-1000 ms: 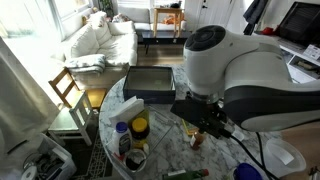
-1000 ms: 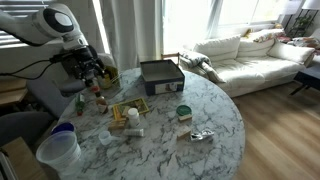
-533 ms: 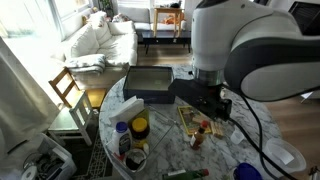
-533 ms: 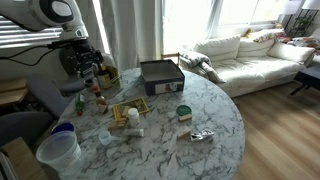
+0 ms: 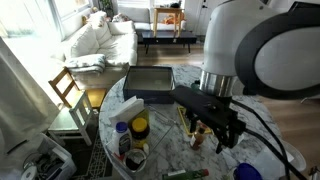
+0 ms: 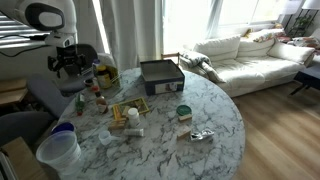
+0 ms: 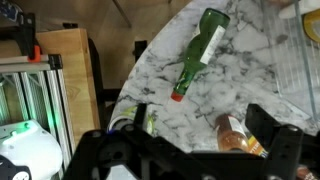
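My gripper (image 7: 205,128) hangs open over the marble table (image 7: 250,70), with nothing between its fingers. Below the gap, in the wrist view, a small brown bottle (image 7: 235,135) with a yellow label stands on the table, apart from the fingers. A green bottle with a red cap (image 7: 198,52) lies on its side farther off. In both exterior views the gripper (image 5: 213,130) (image 6: 68,68) is raised above the table's edge, near a cluster of small bottles (image 6: 98,97). One small red-topped bottle (image 5: 197,139) stands just under it.
A black box (image 5: 150,83) (image 6: 160,75) sits on the round table. A wooden tray (image 6: 128,110), a green-lidded jar (image 6: 183,112), a crumpled wrapper (image 6: 200,135) and a plastic cup (image 6: 58,148) are also there. A sofa (image 6: 250,55) and a chair (image 5: 68,88) stand beyond.
The arm has lifted and drawn back from the small bottles towards the table's edge. The gripper stayed open and empty throughout.
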### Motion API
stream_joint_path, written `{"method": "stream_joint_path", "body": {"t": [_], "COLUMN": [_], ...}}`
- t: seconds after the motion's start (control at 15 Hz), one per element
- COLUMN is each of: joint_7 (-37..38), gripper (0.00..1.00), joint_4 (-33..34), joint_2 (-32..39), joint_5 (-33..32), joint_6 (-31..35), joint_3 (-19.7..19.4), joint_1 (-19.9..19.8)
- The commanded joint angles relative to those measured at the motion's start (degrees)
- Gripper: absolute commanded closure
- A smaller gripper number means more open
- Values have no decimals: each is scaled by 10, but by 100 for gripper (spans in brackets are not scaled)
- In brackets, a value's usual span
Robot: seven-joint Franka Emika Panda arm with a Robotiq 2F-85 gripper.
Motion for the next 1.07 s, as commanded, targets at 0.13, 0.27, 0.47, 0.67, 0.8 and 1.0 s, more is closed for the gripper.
{"method": "stream_joint_path", "body": {"t": [0.13, 0.27, 0.47, 0.67, 0.8, 1.0], "joint_7": [-47, -75, -60, -60, -80, -100], "gripper": [0, 0, 0, 0, 0, 0], "joint_4": [-175, -214, -172, -163, -172, -189], "joint_2": [-62, -69, -38, -37, -30, -24], "joint_5": [112, 203, 151, 150, 168, 190], "joint_6": [175, 248, 205, 203, 205, 198], "joint_3": [16, 15, 17, 17, 11, 4], "joint_1": [4, 15, 3, 2, 3, 1]}}
